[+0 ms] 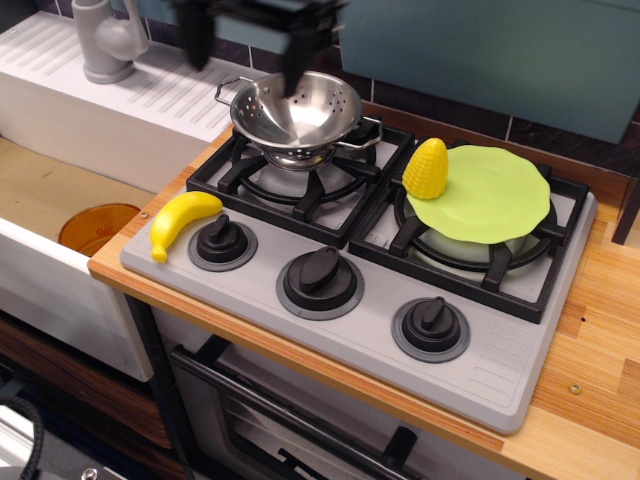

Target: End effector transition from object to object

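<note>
My black gripper (246, 55) hangs at the top edge of the view, above and a little left of the steel colander (296, 115) on the back left burner. Its two fingers (296, 62) point down, set wide apart, with nothing between them. The yellow corn (426, 168) stands on the left edge of the green plate (490, 195) on the back right burner. A yellow banana (181, 220) lies on the stove's front left corner.
The grey stove (480, 360) has three black knobs (320, 280) along its front. A sink with an orange bowl (95, 227) lies to the left, with a grey faucet (105, 40) behind. A wooden counter (600, 340) runs to the right.
</note>
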You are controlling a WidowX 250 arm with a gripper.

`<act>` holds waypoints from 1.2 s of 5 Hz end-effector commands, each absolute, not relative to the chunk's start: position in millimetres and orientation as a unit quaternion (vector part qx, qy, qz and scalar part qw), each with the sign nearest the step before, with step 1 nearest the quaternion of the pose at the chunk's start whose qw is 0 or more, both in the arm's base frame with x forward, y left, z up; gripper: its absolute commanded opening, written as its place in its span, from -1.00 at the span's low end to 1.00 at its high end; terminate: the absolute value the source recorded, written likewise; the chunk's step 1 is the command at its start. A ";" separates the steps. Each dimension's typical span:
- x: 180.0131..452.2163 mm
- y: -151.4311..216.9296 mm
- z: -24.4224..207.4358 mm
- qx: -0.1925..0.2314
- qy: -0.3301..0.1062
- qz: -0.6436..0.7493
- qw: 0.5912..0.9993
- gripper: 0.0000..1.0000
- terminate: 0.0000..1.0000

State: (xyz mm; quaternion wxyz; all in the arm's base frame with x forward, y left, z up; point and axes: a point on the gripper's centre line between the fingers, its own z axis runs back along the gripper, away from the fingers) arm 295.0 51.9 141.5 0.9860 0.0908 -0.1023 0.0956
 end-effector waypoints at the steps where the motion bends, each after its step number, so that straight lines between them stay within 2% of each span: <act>1: 317.6 91.0 137.4 0.081 -0.159 0.068 0.982 1.00 -1.00; 3: 314.7 105.3 119.7 0.090 -0.165 0.074 0.979 1.00 -1.00; 5: 301.7 109.0 86.0 0.076 -0.171 0.081 0.979 1.00 -1.00; 6: 297.0 110.9 76.6 0.080 -0.177 0.083 0.977 1.00 -1.00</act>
